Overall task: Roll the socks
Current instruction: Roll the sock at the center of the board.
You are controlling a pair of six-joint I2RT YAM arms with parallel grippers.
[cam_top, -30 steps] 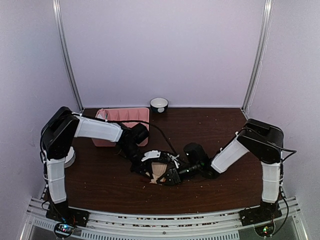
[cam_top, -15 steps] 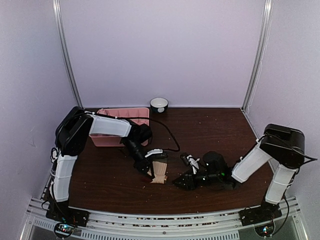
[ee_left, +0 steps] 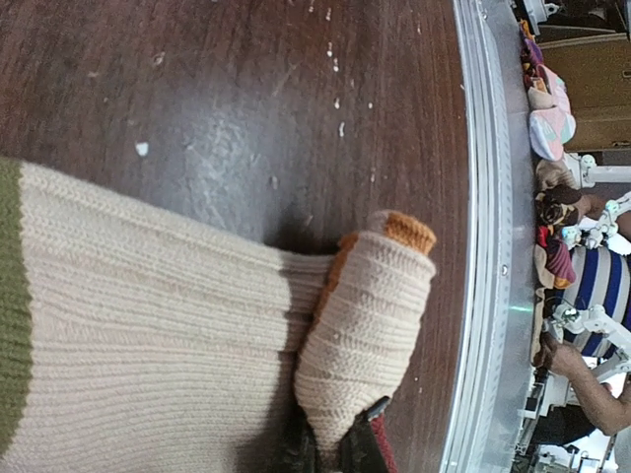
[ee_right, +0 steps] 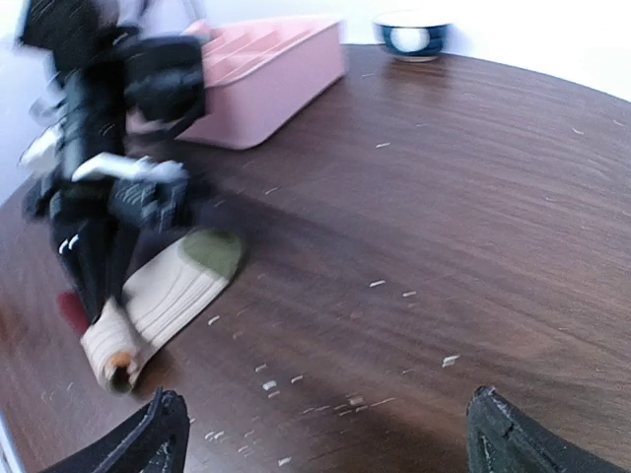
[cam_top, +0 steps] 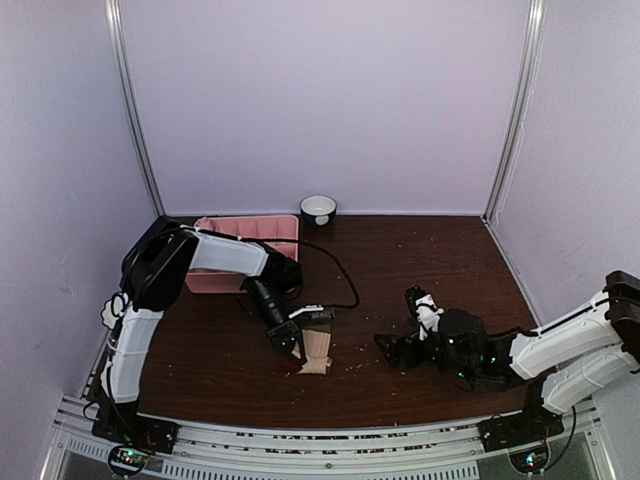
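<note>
**Item:** tan sock [cam_top: 316, 350], one seen.
**Location:** near-centre of the tabletop [cam_top: 430, 260], lying flat, with its near end turned into a short tight roll.
**Description:** ribbed knit, cream-tan, with an olive band at the far end and an orange tip at the roll.
**Handling (judged):** light, soft and limp. The roll would likely loosen if let go, and the ribbing should give fair friction.
**Best hold (judged):** across the rolled end, pinching through all layers.
**Left gripper** [ee_left: 333, 448]**:** fingers clenched on the rolled end.
**Right gripper** [ee_right: 325, 414]**:** fingers released and spread wide, holding nothing, well apart to the sock's right.
**Pink tray** [cam_top: 245, 232]**:** divided, behind and to the left.
**Bowl** [cam_top: 318, 208]**:** at the far edge by the wall.
**Markings:** no brand, label or writing can be read.
</note>
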